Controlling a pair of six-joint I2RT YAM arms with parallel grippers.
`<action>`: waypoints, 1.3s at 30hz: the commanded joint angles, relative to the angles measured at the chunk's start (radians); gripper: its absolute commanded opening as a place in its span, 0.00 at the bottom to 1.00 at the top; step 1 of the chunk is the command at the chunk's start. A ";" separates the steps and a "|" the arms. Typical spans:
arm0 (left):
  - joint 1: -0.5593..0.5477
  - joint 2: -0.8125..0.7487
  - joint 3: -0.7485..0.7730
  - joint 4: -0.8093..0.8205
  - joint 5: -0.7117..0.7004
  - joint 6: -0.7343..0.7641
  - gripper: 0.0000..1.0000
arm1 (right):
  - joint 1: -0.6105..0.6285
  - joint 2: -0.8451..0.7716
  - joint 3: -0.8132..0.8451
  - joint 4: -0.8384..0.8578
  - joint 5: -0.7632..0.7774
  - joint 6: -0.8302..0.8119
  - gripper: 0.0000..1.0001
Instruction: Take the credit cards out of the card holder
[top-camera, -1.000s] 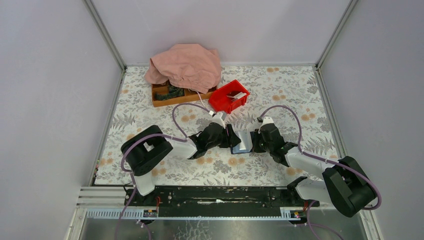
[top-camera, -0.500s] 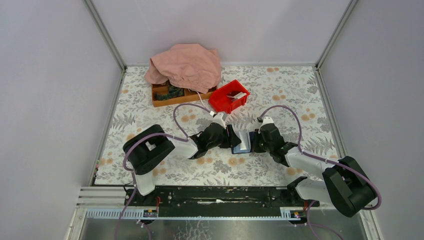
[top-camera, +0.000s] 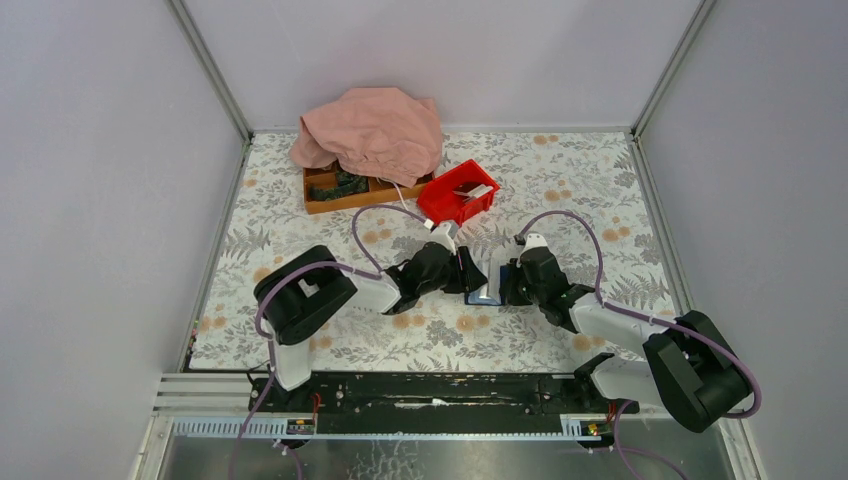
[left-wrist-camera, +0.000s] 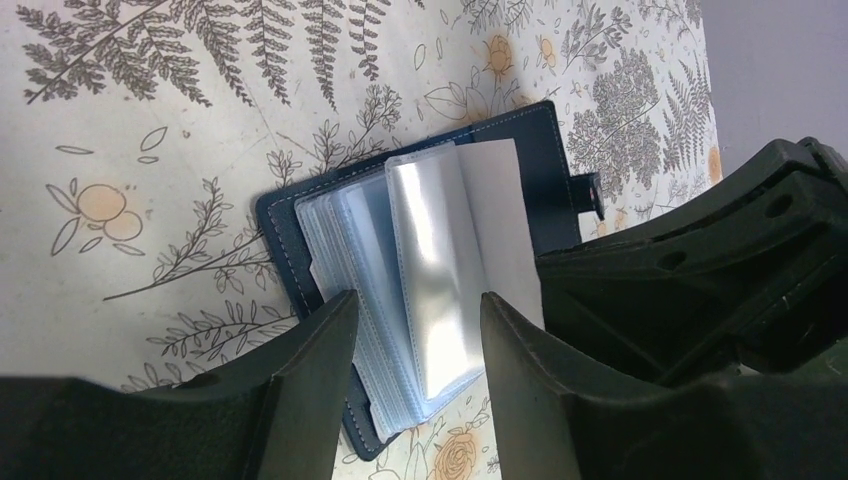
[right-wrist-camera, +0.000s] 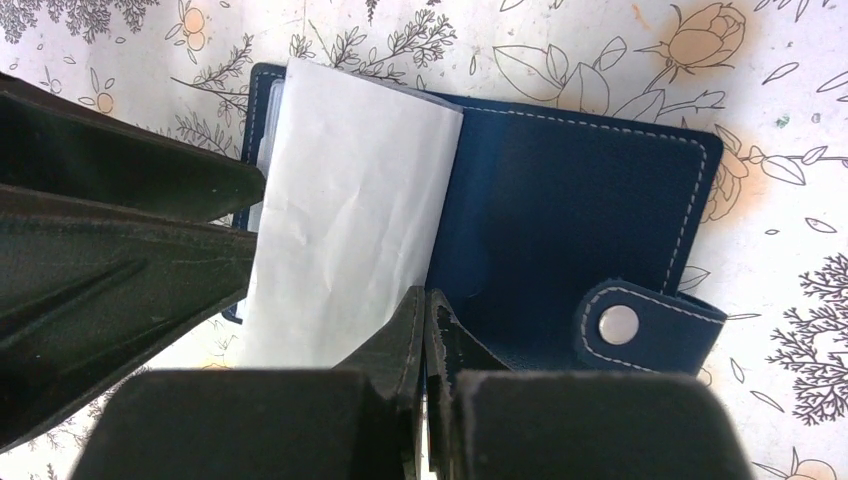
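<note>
- Left pincer (left-wrist-camera: 418, 300) stands released; right pincer (right-wrist-camera: 425, 300) is clenched, tips pressed together.
- Floral table (top-camera: 600, 170) carries the card holder (right-wrist-camera: 560, 200), lying open between both pincers.
- Clear sleeves (left-wrist-camera: 440, 250) rise between my left fingers.
- White leaf (right-wrist-camera: 350, 200) lies just beside my right tips.

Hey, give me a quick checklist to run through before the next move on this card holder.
1. Card holder lying open on the table: ok.
2. Left claw open, astride the clear sleeves: ok.
3. Right claw shut, tips at the white leaf: ok.
4. Right claw actually pinning the holder: cannot tell.
5. A credit card exposed to grab: cannot tell.
</note>
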 joint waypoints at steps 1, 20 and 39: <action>-0.003 0.040 0.033 0.045 0.052 -0.021 0.55 | -0.002 0.011 0.032 0.033 -0.001 0.004 0.01; -0.002 0.059 0.056 0.109 0.138 -0.064 0.55 | -0.002 0.021 0.034 0.036 0.002 0.005 0.01; -0.005 0.073 0.104 0.126 0.207 -0.098 0.54 | -0.002 -0.055 0.018 0.027 0.024 0.007 0.01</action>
